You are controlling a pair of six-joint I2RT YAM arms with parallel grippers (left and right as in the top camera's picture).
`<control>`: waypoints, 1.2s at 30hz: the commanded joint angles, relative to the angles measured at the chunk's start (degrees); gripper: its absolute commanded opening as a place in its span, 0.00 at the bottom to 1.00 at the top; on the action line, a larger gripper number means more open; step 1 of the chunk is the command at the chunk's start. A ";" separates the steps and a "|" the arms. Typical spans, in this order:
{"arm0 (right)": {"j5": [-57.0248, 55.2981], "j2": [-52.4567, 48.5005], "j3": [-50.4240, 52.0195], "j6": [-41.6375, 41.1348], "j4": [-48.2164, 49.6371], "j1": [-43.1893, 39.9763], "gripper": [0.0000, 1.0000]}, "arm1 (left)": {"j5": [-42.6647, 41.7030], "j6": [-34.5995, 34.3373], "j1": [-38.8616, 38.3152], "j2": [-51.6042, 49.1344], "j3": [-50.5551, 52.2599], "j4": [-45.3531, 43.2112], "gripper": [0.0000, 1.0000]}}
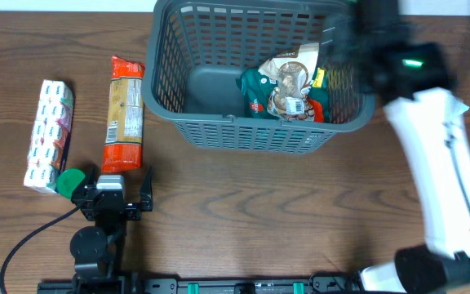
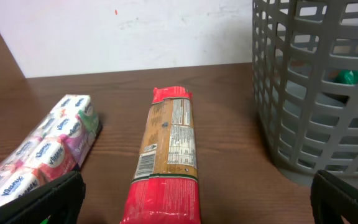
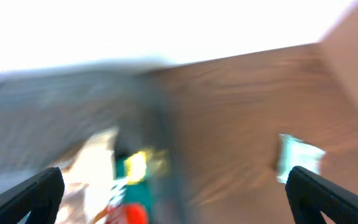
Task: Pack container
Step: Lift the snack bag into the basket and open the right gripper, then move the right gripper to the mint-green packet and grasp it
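Lying in container point(image 1: 243, 135) right half: snack packets point(image 1: 288, 90).

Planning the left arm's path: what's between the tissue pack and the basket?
One long red-ended packet, and a round green object beside the tissue pack; overhead shows both.

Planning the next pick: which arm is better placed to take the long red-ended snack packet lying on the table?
Left. The left gripper, open, sits right at the near end of the long red-and-tan snack packet. The right gripper is over the dark grey slotted plastic basket, farther away.
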State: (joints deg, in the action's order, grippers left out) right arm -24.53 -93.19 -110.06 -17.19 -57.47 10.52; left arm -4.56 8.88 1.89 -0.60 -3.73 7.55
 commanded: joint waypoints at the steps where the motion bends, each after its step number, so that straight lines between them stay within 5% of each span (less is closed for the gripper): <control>1: -4.04 3.63 -1.64 -9.07 -2.60 -8.41 0.99 | -0.61 0.35 0.31 0.31 1.42 0.55 0.99; 8: 4.33 0.04 -1.22 -14.27 -7.06 -23.91 0.99 | -0.59 0.35 0.31 0.31 1.42 0.55 0.99; 24: 8.44 -21.20 -1.25 -12.81 -4.44 -30.88 0.99 | -0.61 0.35 0.31 0.31 1.42 0.55 0.99; 36: 8.48 -25.94 -1.22 -15.56 -4.04 -38.62 0.99 | -0.59 0.35 0.31 0.33 1.42 0.55 0.99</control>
State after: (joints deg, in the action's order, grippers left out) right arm -15.84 -118.26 -111.31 -31.46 -61.58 -26.37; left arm -4.56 8.88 1.89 -0.60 -3.73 7.55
